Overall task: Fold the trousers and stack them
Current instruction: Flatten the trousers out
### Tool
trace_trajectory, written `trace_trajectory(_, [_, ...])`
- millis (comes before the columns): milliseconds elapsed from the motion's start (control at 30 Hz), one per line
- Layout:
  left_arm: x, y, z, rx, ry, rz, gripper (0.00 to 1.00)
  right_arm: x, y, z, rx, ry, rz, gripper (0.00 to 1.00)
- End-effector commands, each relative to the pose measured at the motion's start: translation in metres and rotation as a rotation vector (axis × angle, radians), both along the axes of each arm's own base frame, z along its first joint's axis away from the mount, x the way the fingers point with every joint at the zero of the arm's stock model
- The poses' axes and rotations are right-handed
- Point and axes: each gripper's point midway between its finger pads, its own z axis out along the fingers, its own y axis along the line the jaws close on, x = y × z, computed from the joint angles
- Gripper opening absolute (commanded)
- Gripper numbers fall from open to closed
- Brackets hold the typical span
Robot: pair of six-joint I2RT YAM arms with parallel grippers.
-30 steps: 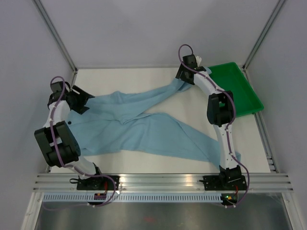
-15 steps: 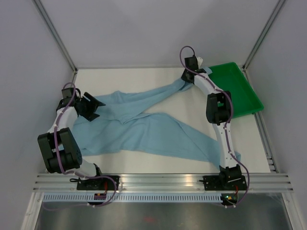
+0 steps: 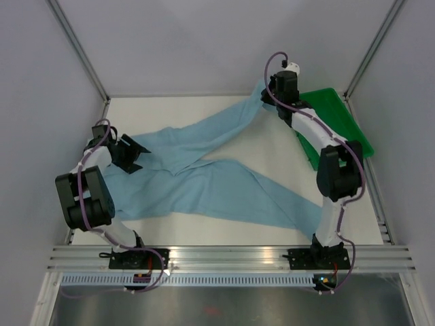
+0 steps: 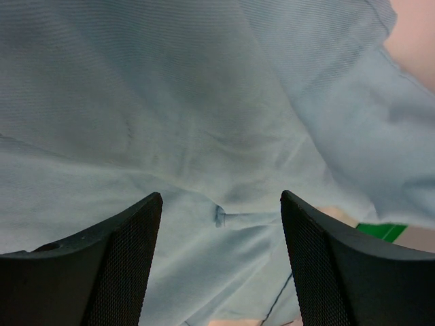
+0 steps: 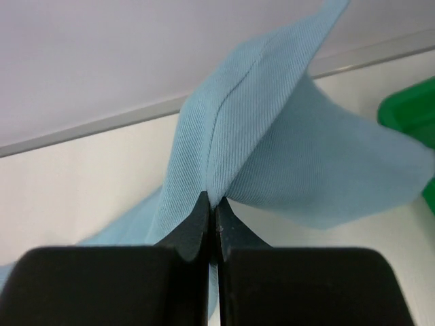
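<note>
My right gripper [image 5: 212,204] pinches one leg end of the soft sky-blue cloth trousers [image 3: 211,183], sprawled mid-frame on the white worktop [image 3: 170,112]. The left gripper [image 4: 221,198] gapes empty at left. I'd swing that leg across fast and let go.

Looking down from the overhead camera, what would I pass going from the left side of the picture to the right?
Left gripper, open at the waist end → the trousers spread across the middle → right gripper, shut on a lifted leg end → green tray.
</note>
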Motion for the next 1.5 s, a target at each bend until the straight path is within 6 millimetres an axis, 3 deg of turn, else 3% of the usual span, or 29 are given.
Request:
trace_trajectory(0, [0.02, 0.018, 0.002, 0.025, -0.011, 0.05, 0.77, -0.069, -0.011, 0.026, -0.037, -0.109, -0.003, 0.0])
trace_trajectory(67, [0.022, 0.02, -0.003, 0.015, 0.0, 0.038, 0.77, -0.106, -0.017, 0.012, -0.031, -0.093, -0.028, 0.0])
trace_trajectory(100, [0.026, 0.023, -0.001, 0.017, -0.006, 0.04, 0.77, -0.139, -0.028, -0.007, -0.031, -0.05, -0.052, 0.0])
trace_trajectory(233, [0.032, 0.031, 0.0, 0.039, -0.016, 0.025, 0.77, -0.207, -0.059, -0.076, -0.042, 0.196, -0.192, 0.01])
trace_trajectory(300, [0.034, 0.034, 0.0, 0.048, -0.004, 0.022, 0.77, -0.228, -0.065, -0.101, -0.042, 0.282, -0.216, 0.06])
trace_trajectory(367, [0.037, 0.033, 0.002, 0.045, -0.011, 0.012, 0.77, -0.242, -0.067, -0.111, -0.032, 0.344, -0.232, 0.17])
trace_trajectory(400, [0.039, 0.034, 0.003, 0.045, -0.016, 0.01, 0.76, -0.245, -0.066, -0.112, -0.035, 0.359, -0.229, 0.35])
trace_trajectory(433, [0.039, 0.032, 0.004, 0.04, -0.021, 0.001, 0.76, -0.248, -0.068, -0.109, -0.044, 0.372, -0.228, 0.45])
trace_trajectory(500, [0.041, 0.033, 0.008, 0.048, -0.038, -0.014, 0.76, -0.24, -0.067, -0.084, -0.054, 0.331, -0.212, 0.75])
trace_trajectory(533, [0.041, 0.034, 0.009, 0.067, -0.046, -0.03, 0.76, -0.24, -0.068, -0.069, -0.064, 0.321, -0.205, 0.82])
trace_trajectory(567, [0.042, 0.035, 0.011, 0.078, -0.05, -0.035, 0.75, -0.225, -0.069, -0.035, -0.08, 0.253, -0.2, 0.89])
trace_trajectory(600, [0.041, 0.037, 0.014, 0.097, -0.059, -0.048, 0.75, -0.226, -0.074, -0.024, -0.11, 0.267, -0.207, 0.93])
trace_trajectory(633, [0.041, 0.036, 0.015, 0.102, -0.065, -0.058, 0.75, -0.209, -0.075, 0.014, -0.101, 0.204, -0.226, 0.94])
trace_trajectory(733, [0.042, 0.024, 0.021, 0.12, -0.091, -0.115, 0.75, -0.197, -0.101, 0.036, -0.159, 0.234, -0.296, 0.95])
trace_trajectory(767, [0.043, 0.011, 0.022, 0.125, -0.094, -0.152, 0.75, -0.184, -0.115, 0.044, -0.175, 0.241, -0.358, 0.96])
trace_trajectory(833, [0.044, 0.0, 0.027, 0.159, -0.11, -0.19, 0.75, -0.182, -0.131, 0.034, -0.213, 0.3, -0.418, 0.97])
trace_trajectory(867, [0.044, -0.014, 0.029, 0.171, -0.114, -0.225, 0.75, -0.177, -0.142, 0.014, -0.239, 0.35, -0.44, 0.97])
trace_trajectory(933, [0.043, -0.022, 0.032, 0.187, -0.119, -0.251, 0.75, -0.167, -0.153, -0.001, -0.34, 0.36, -0.43, 0.97])
trace_trajectory(967, [0.042, -0.027, 0.033, 0.181, -0.122, -0.265, 0.75, -0.159, -0.155, -0.017, -0.374, 0.383, -0.404, 0.98])
trace_trajectory(1067, [0.039, -0.03, 0.035, 0.173, -0.13, -0.275, 0.75, -0.127, -0.146, -0.028, -0.43, 0.357, -0.253, 0.97])
trace_trajectory(1100, [0.039, -0.03, 0.036, 0.178, -0.133, -0.28, 0.75, -0.118, -0.145, -0.047, -0.462, 0.392, -0.22, 0.97])
trace_trajectory(1133, [0.038, -0.03, 0.037, 0.18, -0.135, -0.283, 0.75, -0.106, -0.144, -0.039, -0.495, 0.372, -0.202, 0.97])
trace_trajectory(1200, [0.037, -0.031, 0.041, 0.18, -0.147, -0.289, 0.75, -0.095, -0.147, -0.058, -0.539, 0.422, -0.185, 0.96])
trace_trajectory(1233, [0.037, -0.031, 0.042, 0.179, -0.151, -0.29, 0.75, -0.085, -0.15, -0.047, -0.566, 0.399, -0.189, 0.96])
trace_trajectory(1467, [0.031, -0.034, 0.043, 0.177, -0.164, -0.315, 0.75, -0.059, -0.164, -0.052, -0.725, 0.376, -0.097, 0.85])
